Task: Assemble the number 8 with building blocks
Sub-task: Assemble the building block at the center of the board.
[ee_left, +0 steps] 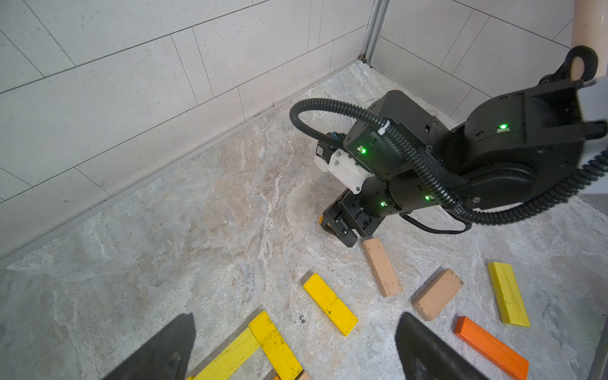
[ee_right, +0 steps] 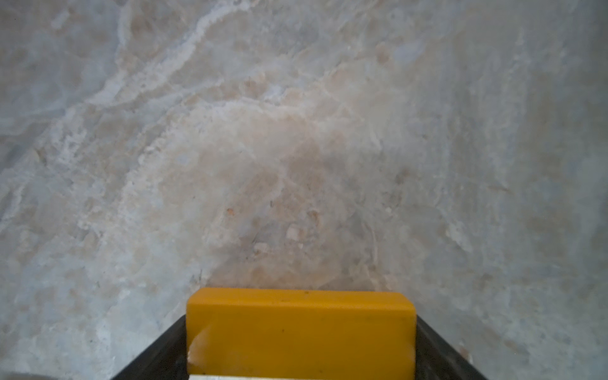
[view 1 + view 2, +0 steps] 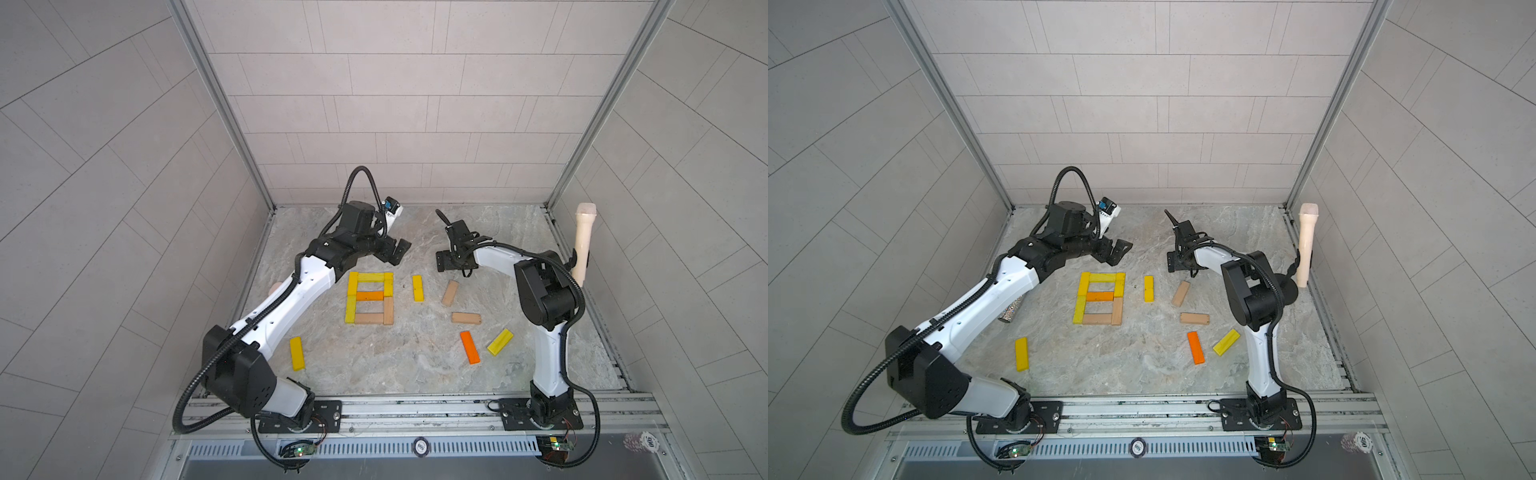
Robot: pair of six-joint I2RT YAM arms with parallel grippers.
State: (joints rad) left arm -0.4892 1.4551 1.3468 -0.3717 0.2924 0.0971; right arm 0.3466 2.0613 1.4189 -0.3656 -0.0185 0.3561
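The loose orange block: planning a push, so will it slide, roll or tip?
Lying flat on its broad face, the loose orange block probably slides, not rolls. Its straight edges suggest stiff wood. The smooth tabletop may let it spin.

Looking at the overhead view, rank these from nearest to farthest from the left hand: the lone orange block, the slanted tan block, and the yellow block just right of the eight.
1. Yellow block: just right of the eight, closest to the left hand.
2. Slanted tan block: a bit farther to the right.
3. Orange block: toward the front right, clearly farthest.
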